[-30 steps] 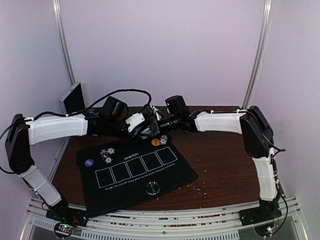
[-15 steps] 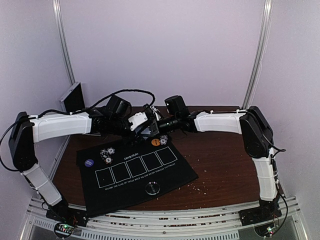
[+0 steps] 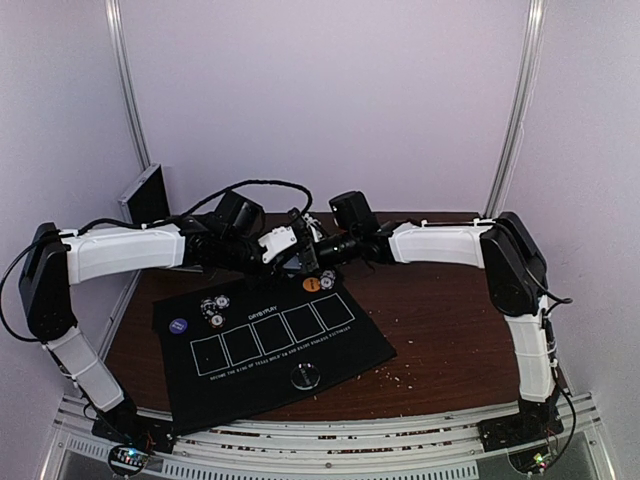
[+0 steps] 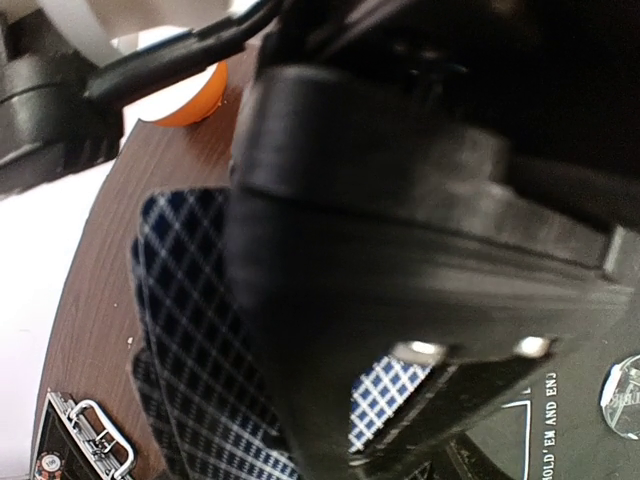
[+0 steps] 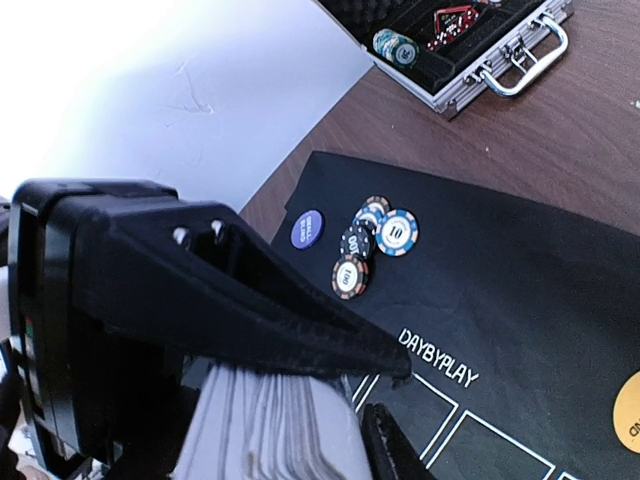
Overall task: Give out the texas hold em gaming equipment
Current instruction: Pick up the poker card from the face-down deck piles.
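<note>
Crept inward and down a touch with the left arm over the last second; right arm near-static, no shift among the pieces on the mat [image 3: 340,345].

Holding the deck [image 5: 275,425] clamped in the right gripper [image 5: 390,392], slightly splayed card edges showing between the jaws, hovering above the mat's far edge near the DAYBYPLAY print. Meeting it tip to tip with the left gripper [image 3: 296,256] at mid-table. Cannot tell from the blurred left wrist view whether open or closed on anything, only blue-checked card backs [image 4: 190,330] right beneath.

Already on the mat: striped chips [image 5: 372,245] clustered beside the purple disc [image 5: 307,229] toward the left end, orange disc [image 3: 312,284] at the far edge, clear disc [image 3: 304,377] near the front edge. All five boxes blank.

Likely failure modes:
- Pulling off more than one card: splayed stack, probably dragging neighbours along.
- Dumping the deck on any easing of the right clamp mid-handoff; nothing underneath but the mat, so cards scattered over chips and boxes.
- Finger-to-finger clash: tips very close, poor sight from either wrist.
- Snagging the looped cable [image 3: 250,185] over the left wrist.
- Clipping the orange-based bowl [image 4: 185,95] or the aluminium case [image 5: 470,50] on a wide retreat.
</note>
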